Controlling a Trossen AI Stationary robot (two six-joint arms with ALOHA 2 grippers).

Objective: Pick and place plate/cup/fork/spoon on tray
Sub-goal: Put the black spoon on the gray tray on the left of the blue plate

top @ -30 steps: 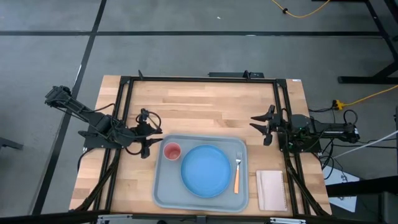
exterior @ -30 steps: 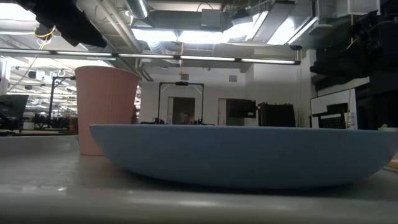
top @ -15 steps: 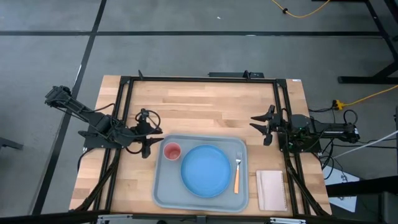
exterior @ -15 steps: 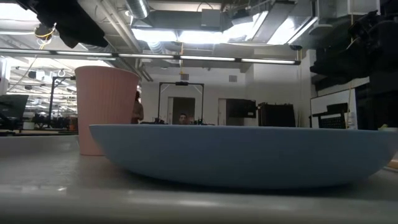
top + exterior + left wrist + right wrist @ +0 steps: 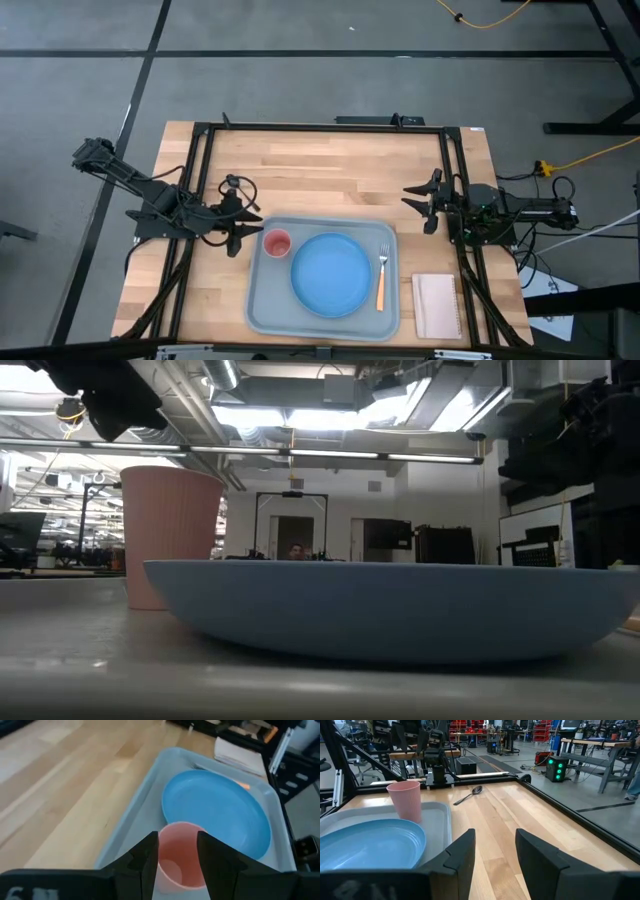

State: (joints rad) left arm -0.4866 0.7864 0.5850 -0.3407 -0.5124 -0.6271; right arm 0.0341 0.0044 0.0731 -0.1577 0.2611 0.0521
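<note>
The pale blue-grey tray [image 5: 262,300] lies at the table's near middle. On it rest the blue plate [image 5: 331,274], the pink cup [image 5: 276,243] upright at its far left corner, and the orange-handled fork [image 5: 381,277] along its right side. The dark spoon [image 5: 468,795] lies on the bare wood beyond the tray's far left corner. My left gripper [image 5: 243,228] hovers open just left of the cup, above the tray's left rim; in its wrist view the cup [image 5: 182,857] shows between the fingers, untouched. My right gripper [image 5: 420,203] waits open at the table's right side.
A small white pad [image 5: 436,305] lies on the wood right of the tray. A black metal frame [image 5: 320,128] runs round the table top. Bare wood stretches across the far half of the table [image 5: 330,170].
My left gripper has rolled a little about its own pointing line while staying in place beside the cup. The things on the tray have not moved.
</note>
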